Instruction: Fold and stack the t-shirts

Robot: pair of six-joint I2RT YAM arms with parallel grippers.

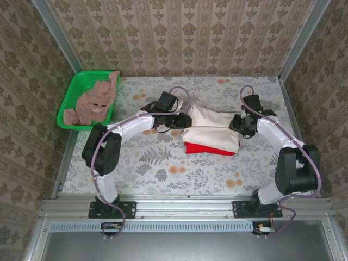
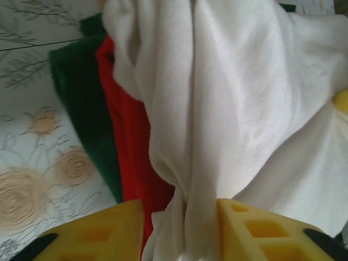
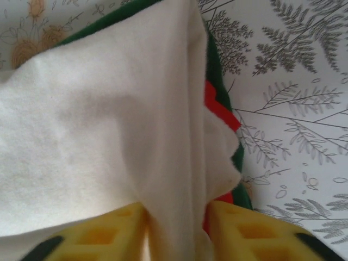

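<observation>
Cream shirt (image 1: pixel 212 128) folded atop the pile, mid-table (image 1: pixel 163 163).
From above: soft rumpled rectangle over red shirt (image 1: pixel 209 148), left gripper (image 1: pixel 182 120) and right gripper (image 1: pixel 235 126) at its sides; crumpled pink-brown shirt (image 1: pixel 95 103) in mesh basket (image 1: pixel 76 89). Left wrist: gripper (image 2: pixel 179 228) narrowly parted, fleecy cream fold loose between, green shirt (image 2: pixel 87 109) mostly hidden. Right wrist: gripper (image 3: pixel 176 228) narrowly parted too, cream fold between.

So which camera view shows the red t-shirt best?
The left wrist view: the red t-shirt runs there as a long band between the dark green t-shirt and the cream t-shirt. The top view gives a thin red strip under the cream one; the right wrist view, small red patches.
</observation>
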